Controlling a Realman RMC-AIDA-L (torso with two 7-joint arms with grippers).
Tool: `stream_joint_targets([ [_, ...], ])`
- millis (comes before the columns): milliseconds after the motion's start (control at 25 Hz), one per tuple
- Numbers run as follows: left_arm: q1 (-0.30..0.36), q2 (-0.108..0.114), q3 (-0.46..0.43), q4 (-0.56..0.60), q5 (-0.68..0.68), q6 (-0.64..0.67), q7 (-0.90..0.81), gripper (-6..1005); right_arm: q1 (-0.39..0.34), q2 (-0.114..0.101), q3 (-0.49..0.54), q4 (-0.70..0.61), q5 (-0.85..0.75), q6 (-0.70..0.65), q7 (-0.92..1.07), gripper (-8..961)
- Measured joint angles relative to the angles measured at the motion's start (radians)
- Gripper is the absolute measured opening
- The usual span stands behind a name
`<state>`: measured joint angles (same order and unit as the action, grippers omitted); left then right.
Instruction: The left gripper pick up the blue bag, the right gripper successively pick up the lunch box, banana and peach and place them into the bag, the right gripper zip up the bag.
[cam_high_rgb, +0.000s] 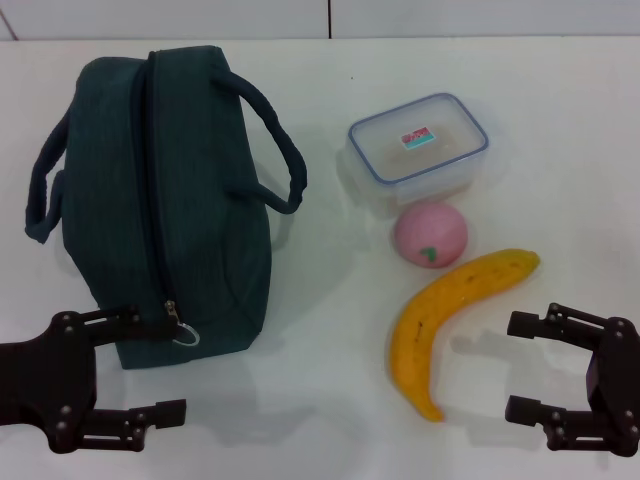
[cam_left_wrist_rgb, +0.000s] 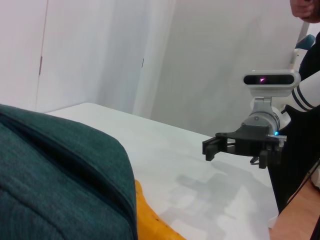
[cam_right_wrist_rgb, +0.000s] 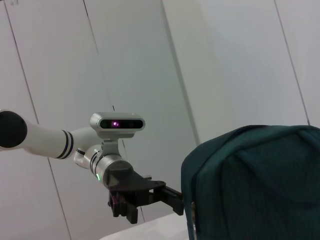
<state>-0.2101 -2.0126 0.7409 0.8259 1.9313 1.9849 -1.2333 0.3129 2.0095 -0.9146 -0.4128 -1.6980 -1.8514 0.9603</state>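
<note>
The dark teal-blue bag (cam_high_rgb: 165, 200) lies on the white table at the left, zipped shut, its ring pull (cam_high_rgb: 186, 333) at the near end. It also fills the near side of the left wrist view (cam_left_wrist_rgb: 55, 175) and shows in the right wrist view (cam_right_wrist_rgb: 255, 185). My left gripper (cam_high_rgb: 150, 365) is open at the bag's near end, one finger by the zip pull. The clear lunch box (cam_high_rgb: 418, 143) sits right of the bag, the pink peach (cam_high_rgb: 430, 233) just in front of it, then the banana (cam_high_rgb: 450, 315). My right gripper (cam_high_rgb: 525, 367) is open, right of the banana.
The white table (cam_high_rgb: 560, 110) ends at a pale wall behind. In the left wrist view the right arm's gripper (cam_left_wrist_rgb: 235, 145) shows across the table, beside a person in black. The left arm (cam_right_wrist_rgb: 115, 175) shows in the right wrist view.
</note>
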Motion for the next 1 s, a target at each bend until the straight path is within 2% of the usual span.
stream_joint_targets([
  [520,0.0,0.0,0.002,0.001,-0.013,0.021,-0.011,856,0.0,0.0,0.004,0.01,0.0,0.0,0.0,833],
  [760,0.004,0.01,0.006,0.0,-0.181,0.05,-0.131,855,-0.001,0.0,0.007,0.01,0.0,0.0,0.0,829],
  [880,0.001,0.023,-0.019,-0.001,-0.243,0.048,-0.205,854,-0.001,0.0,0.007,0.01,0.0,0.0,0.0,827],
  [1000,-0.022,0.023,-0.114,0.001,-0.273,0.044,-0.276,854,0.0,0.0,0.006,0.01,0.0,0.003,0.0,826],
])
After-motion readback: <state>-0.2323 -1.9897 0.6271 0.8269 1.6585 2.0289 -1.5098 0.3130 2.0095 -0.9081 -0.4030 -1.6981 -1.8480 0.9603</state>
